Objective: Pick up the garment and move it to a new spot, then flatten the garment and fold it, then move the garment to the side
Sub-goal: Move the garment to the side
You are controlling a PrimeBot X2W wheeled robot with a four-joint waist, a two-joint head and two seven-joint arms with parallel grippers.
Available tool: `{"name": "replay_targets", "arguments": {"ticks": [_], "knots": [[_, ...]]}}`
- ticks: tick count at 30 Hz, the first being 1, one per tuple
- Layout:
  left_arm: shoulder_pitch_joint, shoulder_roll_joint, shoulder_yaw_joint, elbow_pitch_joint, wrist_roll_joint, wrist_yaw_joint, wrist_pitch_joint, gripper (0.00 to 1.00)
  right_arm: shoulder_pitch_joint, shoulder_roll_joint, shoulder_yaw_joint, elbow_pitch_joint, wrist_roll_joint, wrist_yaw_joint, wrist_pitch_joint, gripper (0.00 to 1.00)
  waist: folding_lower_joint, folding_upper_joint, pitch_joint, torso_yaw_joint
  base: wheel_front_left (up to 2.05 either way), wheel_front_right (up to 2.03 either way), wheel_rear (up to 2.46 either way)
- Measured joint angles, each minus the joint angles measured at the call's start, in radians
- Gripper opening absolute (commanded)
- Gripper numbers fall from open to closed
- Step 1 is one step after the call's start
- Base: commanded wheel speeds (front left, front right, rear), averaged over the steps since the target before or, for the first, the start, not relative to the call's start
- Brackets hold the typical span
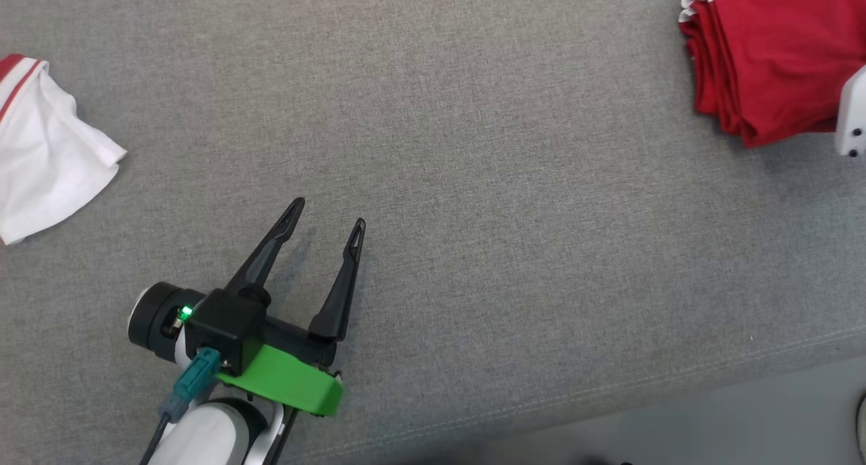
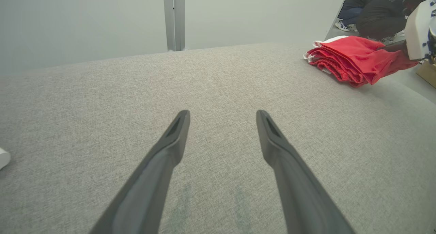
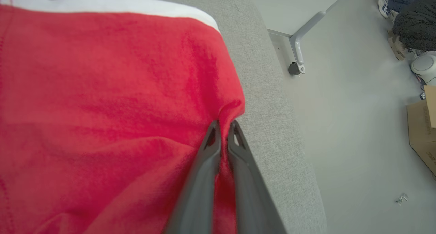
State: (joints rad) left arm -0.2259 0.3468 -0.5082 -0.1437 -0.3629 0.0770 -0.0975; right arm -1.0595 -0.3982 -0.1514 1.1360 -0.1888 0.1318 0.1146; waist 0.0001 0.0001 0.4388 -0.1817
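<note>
My left pincer (image 1: 328, 214) hangs released over the near left part of the grey bench (image 1: 514, 201). Its two fingers are spread wide with nothing between them, pointing toward the far side. My right pincer (image 3: 224, 124) is clenched on a pinch of the red garment (image 3: 102, 108) at its right edge, the fabric bunched up between the fingertips.

From my head I see that garment as a folded red stack with white trim at the far right of the bench. A pale piece of my right arm (image 1: 852, 113) sits beside it. The grip itself comes clear from the right wrist.

That same wrist looks past the bench's right edge to the floor. There it takes in a bench leg (image 3: 296, 53) with a caster, a cardboard box (image 3: 422, 131) and a crouching person (image 3: 415, 26).

A white garment (image 1: 40, 160) with a red stripe lies crumpled at the left side of the bench, well apart from the red one.
</note>
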Motion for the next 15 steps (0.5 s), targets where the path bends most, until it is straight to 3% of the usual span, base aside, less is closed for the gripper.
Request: {"name": "replay_targets", "arguments": {"ticks": [10, 11, 12, 15], "knots": [[0.000, 0.025, -0.025, -0.064, 0.015, 0.002, 0.057, 1.00, -0.022, -0.090, 0.006, -0.013, -0.037, 0.000, -0.059, 0.00, 0.0000, 0.0000, 0.060, 0.005, 0.00, 0.00, 0.00], [0.000, 0.025, -0.028, -0.067, 0.016, 0.002, 0.059, 1.00, -0.022, -0.098, 0.001, -0.014, -0.044, 0.000, -0.064, 0.21, 0.0000, 0.0000, 0.063, 0.010, 0.00, 0.00, 0.00], [0.000, 0.025, -0.030, -0.069, 0.016, 0.002, 0.061, 1.00, -0.021, -0.104, -0.002, -0.018, -0.056, 0.000, -0.066, 0.97, 0.0000, 0.0000, 0.065, 0.015, 0.00, 0.00, 0.00], [0.000, 0.025, -0.033, -0.068, 0.016, 0.003, 0.061, 1.00, -0.020, -0.114, -0.030, -0.037, -0.082, 0.000, -0.090, 1.00, 0.0000, 0.0000, 0.071, 0.030, 0.00, 0.00, 0.00]]}}
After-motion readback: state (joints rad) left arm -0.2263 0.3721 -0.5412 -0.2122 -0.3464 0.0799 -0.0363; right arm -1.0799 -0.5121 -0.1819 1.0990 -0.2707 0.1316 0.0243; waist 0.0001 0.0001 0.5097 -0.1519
